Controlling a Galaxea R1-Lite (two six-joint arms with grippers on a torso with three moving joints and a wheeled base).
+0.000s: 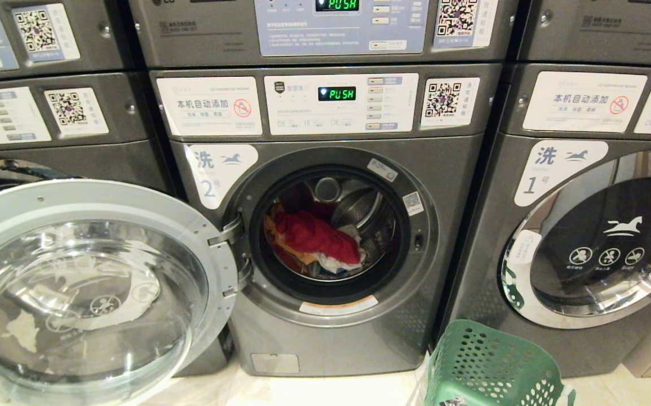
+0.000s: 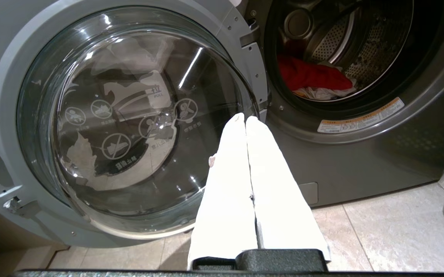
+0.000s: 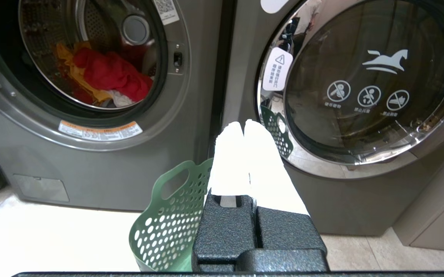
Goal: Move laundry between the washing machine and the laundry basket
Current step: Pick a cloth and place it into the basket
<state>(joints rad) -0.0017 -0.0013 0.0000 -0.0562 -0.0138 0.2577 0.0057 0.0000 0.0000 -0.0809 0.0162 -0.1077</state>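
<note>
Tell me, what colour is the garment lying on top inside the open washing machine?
Red. The top garment shows best in the right wrist view.

Washer mouth [image 1: 328, 231] unobstructed; open door [image 1: 85, 287] left, basket [image 1: 491, 366] right.

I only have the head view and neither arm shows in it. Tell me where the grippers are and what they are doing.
Observer: The left gripper hangs in front of the open door of the washing machine, fingers pressed together, holding nothing.
Operator: Give me the right one.
Observer: The right gripper is shut and empty too, above the laundry basket, between the two washers.
Operator: Check the drum for anything I can't see.
Observer: In the right wrist view, the laundry shows an orange-yellow cloth spreading behind and under the red one, with a bit of white at the front.
</note>
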